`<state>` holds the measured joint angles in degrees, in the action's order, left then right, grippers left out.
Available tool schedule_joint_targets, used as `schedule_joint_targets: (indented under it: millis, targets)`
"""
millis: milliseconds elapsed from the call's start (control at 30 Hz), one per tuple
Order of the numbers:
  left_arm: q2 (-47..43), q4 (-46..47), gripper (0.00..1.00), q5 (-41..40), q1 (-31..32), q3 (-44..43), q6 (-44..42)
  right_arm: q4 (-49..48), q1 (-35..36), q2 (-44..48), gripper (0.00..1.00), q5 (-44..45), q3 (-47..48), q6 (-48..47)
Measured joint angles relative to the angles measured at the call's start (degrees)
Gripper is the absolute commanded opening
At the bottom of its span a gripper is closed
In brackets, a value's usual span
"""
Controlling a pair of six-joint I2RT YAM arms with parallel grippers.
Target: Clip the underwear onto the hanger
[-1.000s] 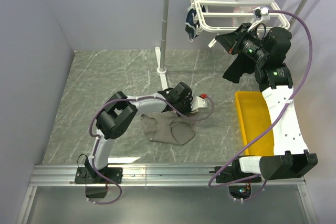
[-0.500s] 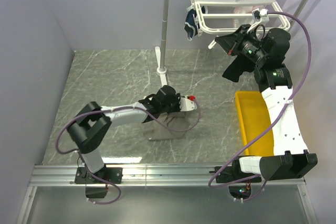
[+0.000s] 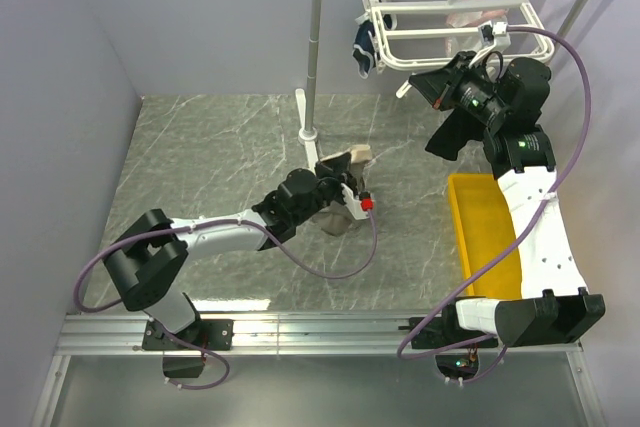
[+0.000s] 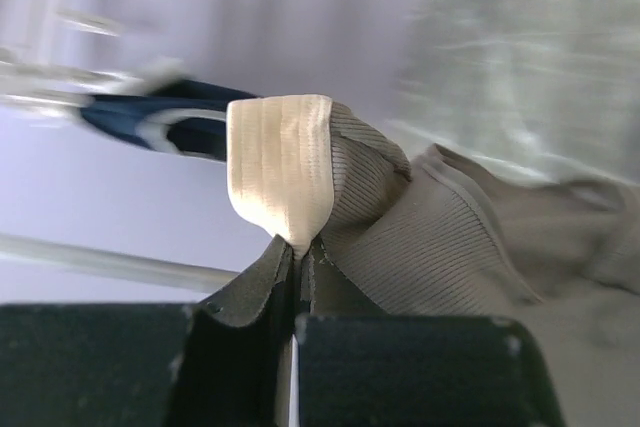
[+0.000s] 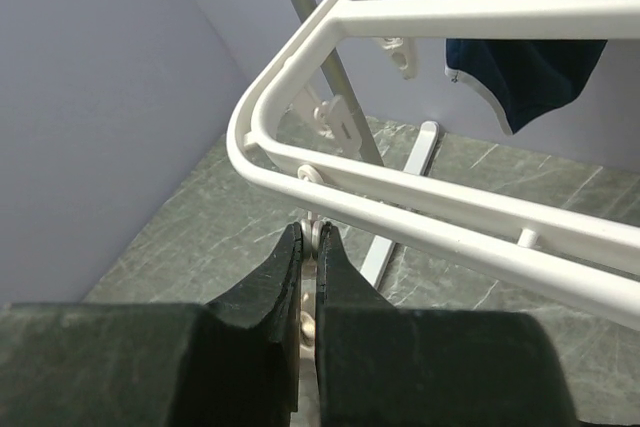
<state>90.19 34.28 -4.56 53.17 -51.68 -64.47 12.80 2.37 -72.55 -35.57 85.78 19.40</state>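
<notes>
My left gripper is shut on the underwear's beige waistband. The taupe underwear hangs from it, lifted above the marble table near the pole's foot. The white hanger hangs from the top rail at the back right. My right gripper is raised at the hanger's near left corner and shut on a dangling white clip under the rim bar.
Navy blue briefs hang from the hanger's left side. The grey pole stand rises just behind the underwear. A black garment hangs below my right wrist. A yellow bin sits on the table's right.
My left arm has closed on the underwear, lifted it off the table and stretched back toward the pole. The right gripper has stayed on the clip.
</notes>
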Motion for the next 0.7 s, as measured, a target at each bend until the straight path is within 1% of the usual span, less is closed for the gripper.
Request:
schedule_joint_targets:
  millis: [100, 200, 433, 700]
  targets:
    - [1.97, 8.22, 0.0, -2.19, 0.35, -0.04, -7.17, 0.02, 0.0, 0.09, 0.0, -0.02, -0.57, 0.0]
    - [4.72, 12.55, 0.0, -3.74, 0.46, -1.27, -11.74, 0.09, 0.0, 0.11, 0.0, -0.02, -0.83, -0.22]
    - [10.05, 17.59, 0.0, -5.22, 0.55, -7.32, -19.19, 0.09, 0.0, 0.11, 0.0, -0.07, -0.85, -0.85]
    - [13.53, 20.24, 0.0, -5.68, 0.7, -14.29, -22.93, 0.15, 0.0, 0.11, 0.0, -0.07, -1.01, -1.4]
